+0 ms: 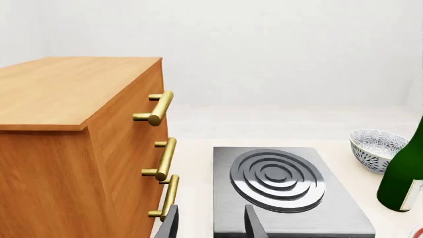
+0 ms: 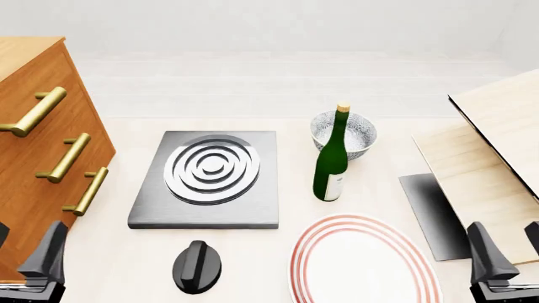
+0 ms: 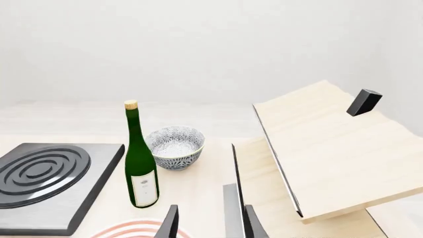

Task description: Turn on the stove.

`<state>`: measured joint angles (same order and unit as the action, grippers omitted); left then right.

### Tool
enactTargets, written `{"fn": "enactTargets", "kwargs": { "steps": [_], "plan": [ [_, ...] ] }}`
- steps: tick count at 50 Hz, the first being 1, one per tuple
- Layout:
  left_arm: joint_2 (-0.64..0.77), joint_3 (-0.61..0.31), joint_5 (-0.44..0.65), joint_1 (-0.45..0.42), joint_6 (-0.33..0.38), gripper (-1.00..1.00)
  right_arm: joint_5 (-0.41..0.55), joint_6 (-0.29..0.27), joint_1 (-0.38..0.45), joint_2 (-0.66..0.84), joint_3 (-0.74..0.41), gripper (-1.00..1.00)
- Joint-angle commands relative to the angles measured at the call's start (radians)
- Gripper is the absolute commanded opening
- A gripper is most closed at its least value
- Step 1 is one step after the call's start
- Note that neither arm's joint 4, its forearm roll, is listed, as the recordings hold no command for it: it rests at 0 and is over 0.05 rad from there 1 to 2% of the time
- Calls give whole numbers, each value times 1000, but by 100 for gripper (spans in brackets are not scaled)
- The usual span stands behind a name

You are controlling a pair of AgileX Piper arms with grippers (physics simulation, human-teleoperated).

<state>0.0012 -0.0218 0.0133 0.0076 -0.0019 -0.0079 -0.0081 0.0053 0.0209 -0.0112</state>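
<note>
Approach not begun: both tools, left [image 2: 34, 268] and right [image 2: 505, 259], open, empty. Next: reach knob [image 2: 197, 266], twist.

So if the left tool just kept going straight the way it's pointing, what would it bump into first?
Probably the stove: the left tool aims at its near left edge, with the wooden cabinet close alongside. Depth is unclear.
</note>
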Motion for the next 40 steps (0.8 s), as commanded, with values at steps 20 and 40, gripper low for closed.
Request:
{"fn": "enactTargets", "kwargs": {
  "steps": [20,40],
  "plan": [
    [225,-455,385,-139,-79,100,15,-4,18,-21,11,100],
    [637,-552,405,-434,-27,100,18,-6,36,-21,11,100]
  ]
}}
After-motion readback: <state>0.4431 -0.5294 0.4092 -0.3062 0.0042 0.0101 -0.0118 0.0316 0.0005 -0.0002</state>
